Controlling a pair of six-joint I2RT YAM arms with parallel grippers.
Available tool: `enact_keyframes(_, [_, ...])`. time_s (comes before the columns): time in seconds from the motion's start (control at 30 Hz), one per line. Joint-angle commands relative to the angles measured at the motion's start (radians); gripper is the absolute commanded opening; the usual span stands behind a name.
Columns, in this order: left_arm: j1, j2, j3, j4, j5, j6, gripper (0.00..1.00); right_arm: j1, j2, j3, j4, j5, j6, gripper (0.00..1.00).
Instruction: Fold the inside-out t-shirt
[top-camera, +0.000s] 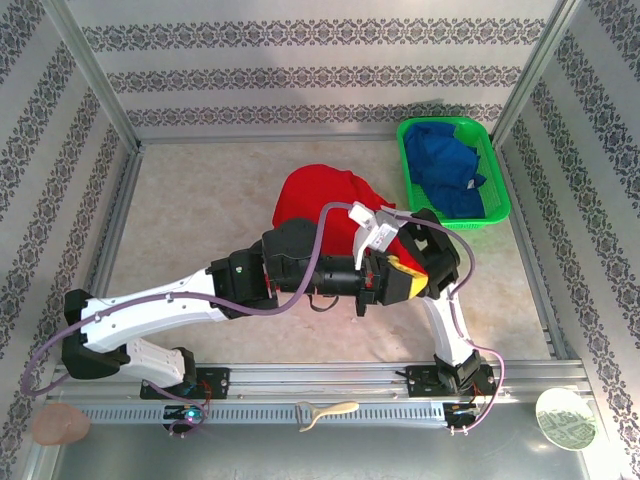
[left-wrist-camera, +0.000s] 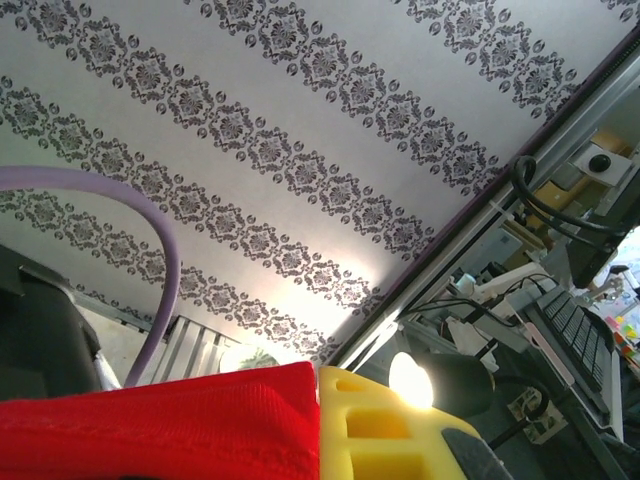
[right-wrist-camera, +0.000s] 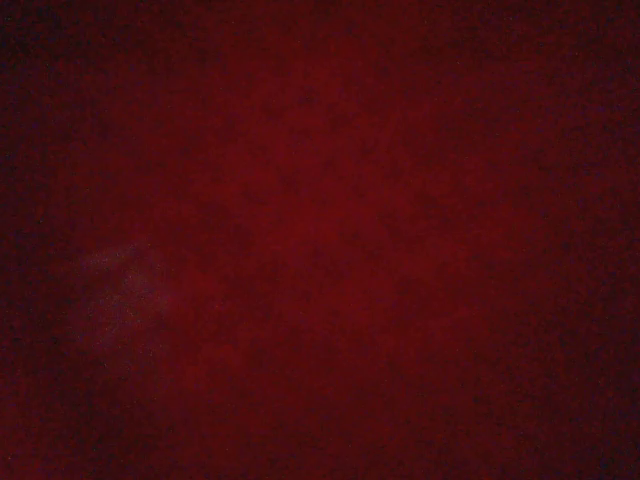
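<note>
The left jaws are closed. In the left wrist view a band of the inside-out t-shirt (left-wrist-camera: 150, 425) lies across the bottom edge where they sit, beside a yellow block (left-wrist-camera: 385, 425), so they probably pinch a fold, though the grip itself is hidden. How the right jaws stand cannot be told, because the right wrist view is pressed into dark red cloth (right-wrist-camera: 320, 240).

From above, the left arm (top-camera: 170, 305) and right arm (top-camera: 445, 330) meet at the near edge of the shirt (top-camera: 315, 200). It hangs from the raised left jaws over the middle of the counter (top-camera: 200, 220), apart from the green basket (top-camera: 408, 170) holding a blue garment (top-camera: 445, 165).

No flat panel, straight edge or laid-over sleeve shows, so the folding looks barely begun. The shirt has yet to be spread out and every fold made.
</note>
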Motion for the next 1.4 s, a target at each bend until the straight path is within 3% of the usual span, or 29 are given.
enact_keyframes(0.0, [-0.061,-0.058,0.04,0.125,0.091,0.03,0.0,-0.027,0.088,0.076,-0.239,0.006,0.019,0.9])
enact_keyframes(0.2, [-0.061,-0.073,-0.003,0.144,0.05,0.025,0.0,-0.039,0.198,0.192,-0.389,-0.05,0.036,0.88])
enact_keyframes(0.4, [-0.061,-0.076,-0.018,0.162,0.031,0.025,0.0,-0.056,0.248,0.285,-0.476,-0.129,0.031,0.74])
enact_keyframes(0.43, [-0.061,-0.077,-0.02,0.162,0.023,0.027,0.0,-0.061,0.25,0.284,-0.476,-0.153,0.032,0.68])
enact_keyframes(0.47, [-0.06,-0.079,-0.022,0.161,0.019,0.029,0.0,-0.066,0.25,0.279,-0.469,-0.181,0.023,0.56])
enact_keyframes(0.77, [-0.058,-0.12,-0.077,0.185,-0.034,0.042,0.0,-0.088,0.235,0.271,-0.467,-0.252,-0.04,0.0])
enact_keyframes(0.93, [-0.052,-0.141,-0.111,0.192,-0.084,0.048,0.0,-0.091,0.206,0.269,-0.385,-0.299,-0.134,0.0])
enact_keyframes(1.03, [-0.007,-0.181,-0.155,0.197,-0.178,0.042,0.0,-0.064,0.144,0.218,-0.236,-0.348,-0.27,0.0])
enact_keyframes(1.13, [0.157,-0.26,-0.213,0.184,-0.247,-0.006,0.0,-0.029,0.059,0.125,-0.109,-0.368,-0.397,0.0])
enact_keyframes(1.27, [0.576,-0.343,-0.307,0.173,-0.217,-0.184,0.0,-0.003,-0.032,0.015,-0.031,-0.423,-0.47,0.0])
enact_keyframes(1.37, [0.878,-0.312,-0.353,0.172,-0.147,-0.3,0.0,0.017,-0.102,-0.078,0.008,-0.458,-0.512,0.0])
